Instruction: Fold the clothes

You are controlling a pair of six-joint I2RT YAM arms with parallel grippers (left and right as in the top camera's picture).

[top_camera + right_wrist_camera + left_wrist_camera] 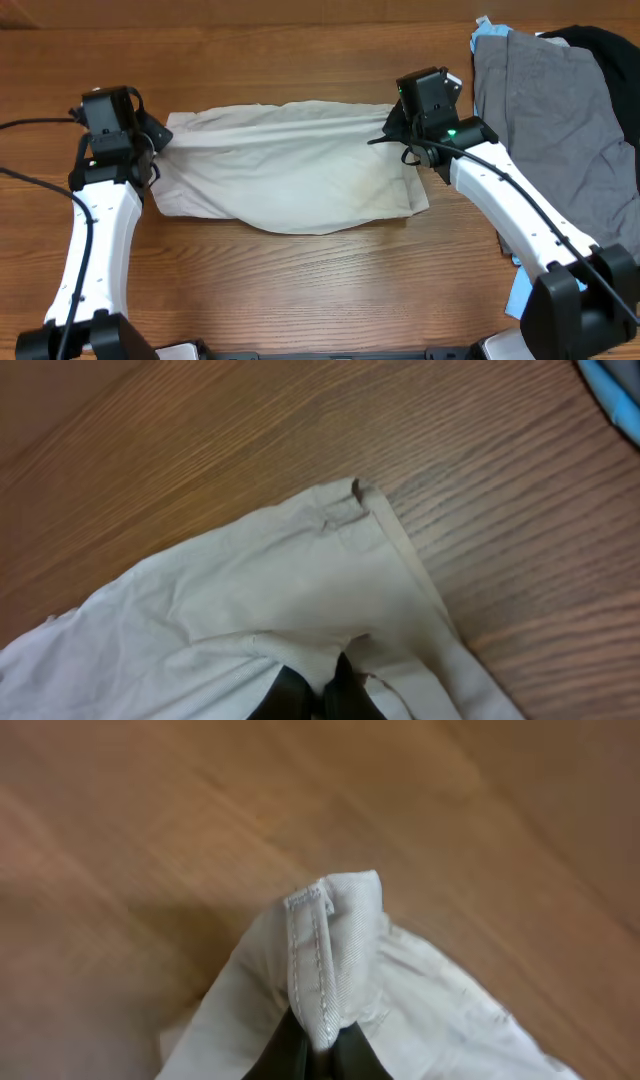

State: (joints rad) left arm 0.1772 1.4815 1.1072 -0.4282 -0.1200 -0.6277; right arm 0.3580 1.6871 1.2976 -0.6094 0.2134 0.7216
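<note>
Pinching opposite ends of the light beige cotton shorts (290,170), left claw (318,1050) and right claw (322,695) hold them stretched above the wooden counter (300,290), probably for folding.

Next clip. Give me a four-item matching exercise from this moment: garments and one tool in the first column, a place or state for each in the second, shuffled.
Things:
1 shorts
2 grey garment
3 black garment
4 left tool

Places or states:
A top right corner of the overhead view
B shut on a stitched hem
C centre of the overhead view, pinched at both ends
D right side, blue garment peeking from under it

Pairs: 1-C; 2-D; 3-A; 4-B
</note>
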